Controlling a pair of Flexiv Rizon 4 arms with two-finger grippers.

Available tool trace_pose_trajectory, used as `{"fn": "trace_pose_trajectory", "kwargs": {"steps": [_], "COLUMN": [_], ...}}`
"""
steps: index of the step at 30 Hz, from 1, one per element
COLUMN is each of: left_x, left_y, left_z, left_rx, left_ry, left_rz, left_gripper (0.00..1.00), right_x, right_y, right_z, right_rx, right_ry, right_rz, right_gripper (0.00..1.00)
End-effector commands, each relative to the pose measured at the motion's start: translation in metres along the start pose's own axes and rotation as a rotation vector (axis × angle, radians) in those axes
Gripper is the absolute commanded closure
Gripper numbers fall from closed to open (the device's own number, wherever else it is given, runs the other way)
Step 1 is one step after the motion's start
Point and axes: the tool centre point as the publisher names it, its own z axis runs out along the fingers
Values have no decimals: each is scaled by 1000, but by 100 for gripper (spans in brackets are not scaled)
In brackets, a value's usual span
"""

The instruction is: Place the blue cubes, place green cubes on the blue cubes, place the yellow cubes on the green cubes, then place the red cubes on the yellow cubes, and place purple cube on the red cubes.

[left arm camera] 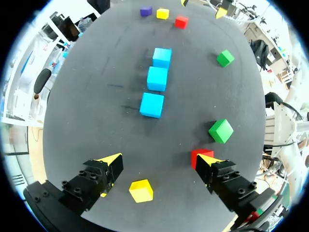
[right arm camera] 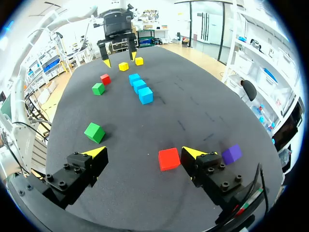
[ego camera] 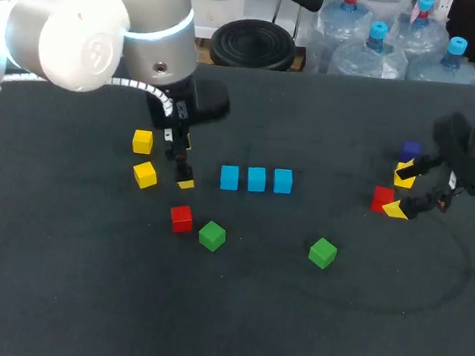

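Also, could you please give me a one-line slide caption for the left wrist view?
Open left gripper over a yellow cube, three blue cubes in a row ahead.

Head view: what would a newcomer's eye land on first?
The row of three blue cubes mid-table, with nothing stacked on them. The left gripper hangs open beside a yellow cube, and the right gripper is open with a red cube between its fingers, a purple cube next to it.
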Motion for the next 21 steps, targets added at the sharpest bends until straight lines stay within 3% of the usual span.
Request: {"fn": "trace_pose_trajectory", "kwargs": {"steps": [1,17,21], "left_x": [16,55,64], "left_y": [-9,-27,-31], "left_z": [-6,-38,-44], "left_rx": [-20,-56,-65], "left_ry": [-68,-328,-352], "left_rz": [-9,-4,-21], "left_gripper": [0,0,0], "right_x": [0,0,0], "right_y": [0,0,0], "right_z": [1,1,1], "right_rx": [0,0,0], "right_ry": [0,0,0], "right_rz": [0,0,0], "right_gripper": [0,0,0]}}
